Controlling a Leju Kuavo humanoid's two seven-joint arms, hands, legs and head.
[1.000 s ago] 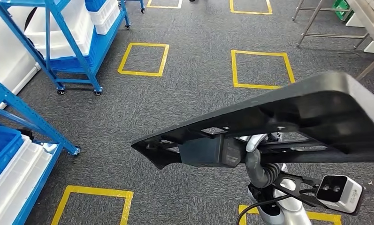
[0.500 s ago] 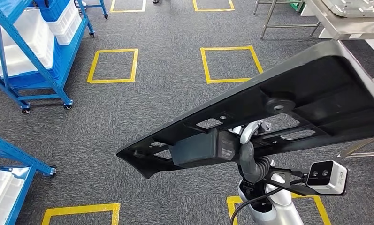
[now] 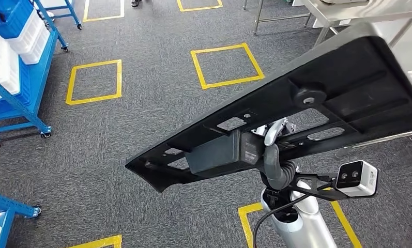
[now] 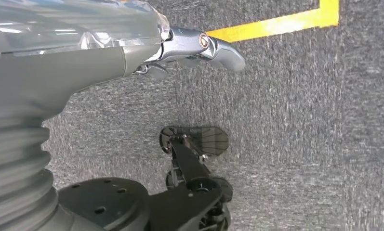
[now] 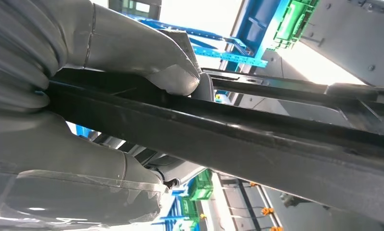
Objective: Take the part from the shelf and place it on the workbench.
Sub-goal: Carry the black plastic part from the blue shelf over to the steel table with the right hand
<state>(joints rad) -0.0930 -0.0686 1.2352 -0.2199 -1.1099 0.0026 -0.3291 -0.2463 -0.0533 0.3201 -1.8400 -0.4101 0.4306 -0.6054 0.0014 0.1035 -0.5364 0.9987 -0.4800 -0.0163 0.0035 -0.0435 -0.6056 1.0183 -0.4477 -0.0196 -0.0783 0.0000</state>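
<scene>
Mostly occluded up front: the black part (image 3: pixel 317 119) spans the head view from lower left to the right edge, where its far end is cut off, so the floor and bench legs behind it are largely hidden. Right hand (image 3: pixel 276 150) sits under the part; from the head view the grey thumb with its pale tip shows in front of the part's rail, with the wrist and forearm below it. Right wrist view fills that in: right hand (image 5: pixel 98 96) is clamped on a black rail of the part (image 5: pixel 257 139), thumb on one side and palm on the other. Part is held in the air over grey carpet (image 3: pixel 141 119) with yellow tape squares (image 3: pixel 227 64), not on any surface. Steel workbench (image 3: pixel 343 13) is at the top right, only its edge and legs visible. Blue shelf (image 3: pixel 17 67) with white bins is off to the left, cropped.

Left hand (image 4: pixel 199 45) hangs over the carpet holding nothing, fingers extended.
</scene>
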